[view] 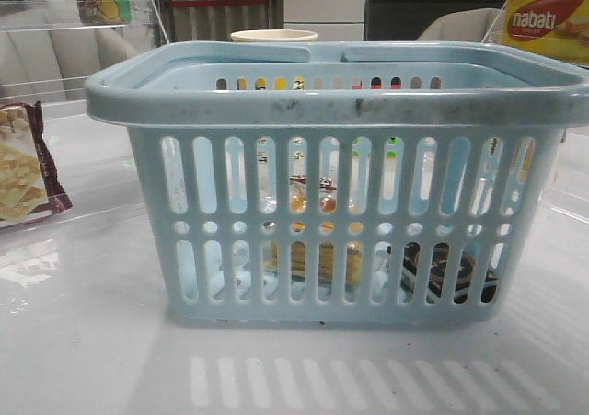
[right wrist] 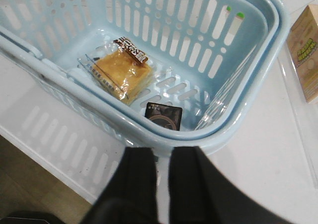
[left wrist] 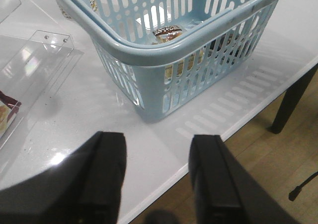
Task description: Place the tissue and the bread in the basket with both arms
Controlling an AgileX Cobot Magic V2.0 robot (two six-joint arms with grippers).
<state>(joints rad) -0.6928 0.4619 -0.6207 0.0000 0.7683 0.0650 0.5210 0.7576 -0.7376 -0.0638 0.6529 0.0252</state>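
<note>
The light-blue basket (view: 340,102) stands in the middle of the white table, close to its front edge. Inside it, on the floor, lies the bread (right wrist: 121,72), golden in a clear wrapper with a dark label. Beside the bread sits the small dark tissue (right wrist: 163,115) pack, near the basket's corner. Through the slots the front view shows the bread (view: 313,203) and the tissue (view: 442,272). My left gripper (left wrist: 159,139) hangs open and empty over the table edge, apart from the basket (left wrist: 164,55). My right gripper (right wrist: 163,152) is slightly open and empty, just outside the basket rim (right wrist: 248,110).
A maroon-edged cracker packet (view: 23,167) lies left of the basket beside a clear acrylic stand (left wrist: 39,60). A yellow nabati box (view: 548,19) sits at the back right, and a cup (view: 273,36) behind the basket. A carton (right wrist: 304,55) stands near the basket's right side.
</note>
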